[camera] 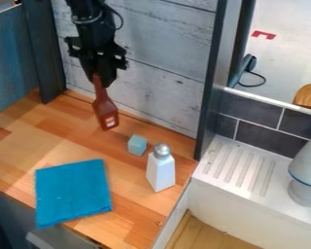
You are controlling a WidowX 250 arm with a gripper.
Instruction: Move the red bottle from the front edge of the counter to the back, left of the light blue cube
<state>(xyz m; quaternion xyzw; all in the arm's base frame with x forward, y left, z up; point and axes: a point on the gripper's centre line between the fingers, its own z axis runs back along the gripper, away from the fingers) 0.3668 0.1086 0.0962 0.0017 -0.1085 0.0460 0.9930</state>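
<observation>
Directly below tool [98,77], in its grip, red-brn sauce bottle [105,111].

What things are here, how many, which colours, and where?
Sauce bottle: one, reddish brown, in claw
Cloth: one, blue, counter's front left
Block: one, pale blue, behind bottle
Bottle: one, white, silver cap, counter's right
Counter: one, wood brown, lower left
Ridged ledge: one, white, lower right
Fixture: one, pale grey, right edge
Tiles: several, dark grey, behind ledge
Plank wall: one, whitish, behind counter
Red mark: one, upper right
Rounded wooden piece: one, brown, right edge
Arm, claw: one each, black, upper left
</observation>
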